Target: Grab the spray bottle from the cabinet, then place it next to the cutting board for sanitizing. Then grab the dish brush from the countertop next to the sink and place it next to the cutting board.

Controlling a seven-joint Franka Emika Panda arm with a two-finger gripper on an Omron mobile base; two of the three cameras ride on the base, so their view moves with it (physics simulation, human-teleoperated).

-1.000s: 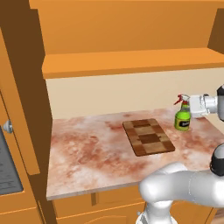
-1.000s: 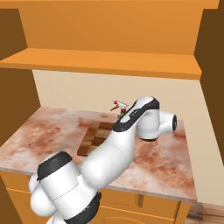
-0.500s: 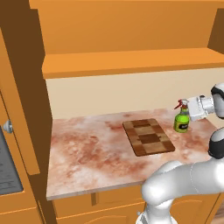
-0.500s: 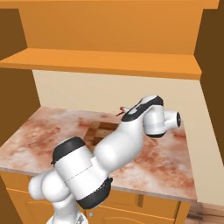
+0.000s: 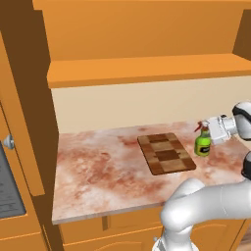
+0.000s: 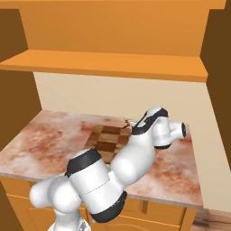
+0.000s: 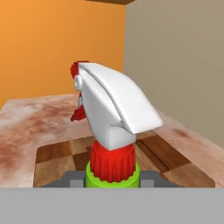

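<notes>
One green spray bottle (image 5: 202,142) stands upright in the clenched end effector (image 5: 212,132), gripped at its neck, just right of the cutting board (image 5: 165,153) on the worktop (image 5: 98,169).

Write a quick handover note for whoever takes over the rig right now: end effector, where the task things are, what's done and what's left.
End effector: shut on the spray bottle, gripping near its neck.
Spray bottle: upright, just right of the cutting board, at or just above the countertop; contact cannot be told.
Done: bottle fetched and brought beside the board.
Left: release the bottle, then fetch the dish brush from beside the sink and set it next to the board.
</notes>
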